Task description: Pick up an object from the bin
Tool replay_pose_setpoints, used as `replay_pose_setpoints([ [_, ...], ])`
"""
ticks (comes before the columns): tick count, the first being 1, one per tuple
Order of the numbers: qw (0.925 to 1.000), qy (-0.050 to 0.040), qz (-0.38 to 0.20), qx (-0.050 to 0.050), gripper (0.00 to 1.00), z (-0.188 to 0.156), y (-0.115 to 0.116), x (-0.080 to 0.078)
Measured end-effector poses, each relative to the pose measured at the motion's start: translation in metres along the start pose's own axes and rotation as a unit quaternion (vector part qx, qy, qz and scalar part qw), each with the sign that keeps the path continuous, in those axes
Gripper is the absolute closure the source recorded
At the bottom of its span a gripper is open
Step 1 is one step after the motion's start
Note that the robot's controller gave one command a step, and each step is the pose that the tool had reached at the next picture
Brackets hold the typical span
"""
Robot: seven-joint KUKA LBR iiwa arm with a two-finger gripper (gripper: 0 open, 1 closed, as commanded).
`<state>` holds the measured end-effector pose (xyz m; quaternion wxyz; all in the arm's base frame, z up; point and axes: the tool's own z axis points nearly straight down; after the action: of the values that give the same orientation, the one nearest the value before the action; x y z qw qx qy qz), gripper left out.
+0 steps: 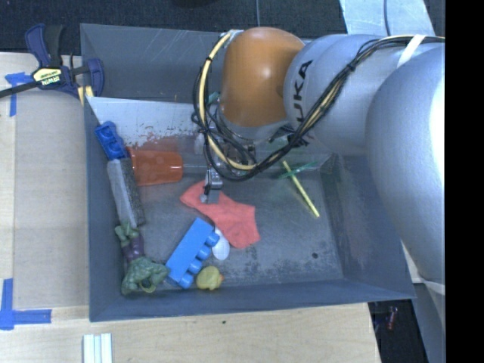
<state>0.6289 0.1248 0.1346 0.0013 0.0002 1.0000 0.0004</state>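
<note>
My gripper [211, 190] hangs below the orange cover in the middle of the bin, its fingertips down on the upper left end of a flat red-pink cloth [227, 214]. The fingertips look close together on the cloth's edge, but whether they pinch it is hidden. An orange translucent block [156, 165] lies just left of the gripper. A blue toothed plastic piece [192, 252] lies below the cloth, with a small white ball [220, 249] at its right side.
Along the left wall lie a clear tube with a blue cap [117, 172] and a green-purple toy figure [140, 267]. A yellow lump [209, 278] sits near the front wall. A green and yellow stick [301, 187] lies right of the gripper, under the arm.
</note>
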Motion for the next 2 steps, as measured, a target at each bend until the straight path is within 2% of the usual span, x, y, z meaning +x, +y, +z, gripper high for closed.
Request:
replay_pose_setpoints([
  [1, 0.9991, -0.0008, -0.043, 0.0, 0.0, 0.052, -0.038, 0.022],
  [2, 1.0, -0.0048, 0.007, -0.001, 1.0, 0.06, -0.07, 0.026],
])
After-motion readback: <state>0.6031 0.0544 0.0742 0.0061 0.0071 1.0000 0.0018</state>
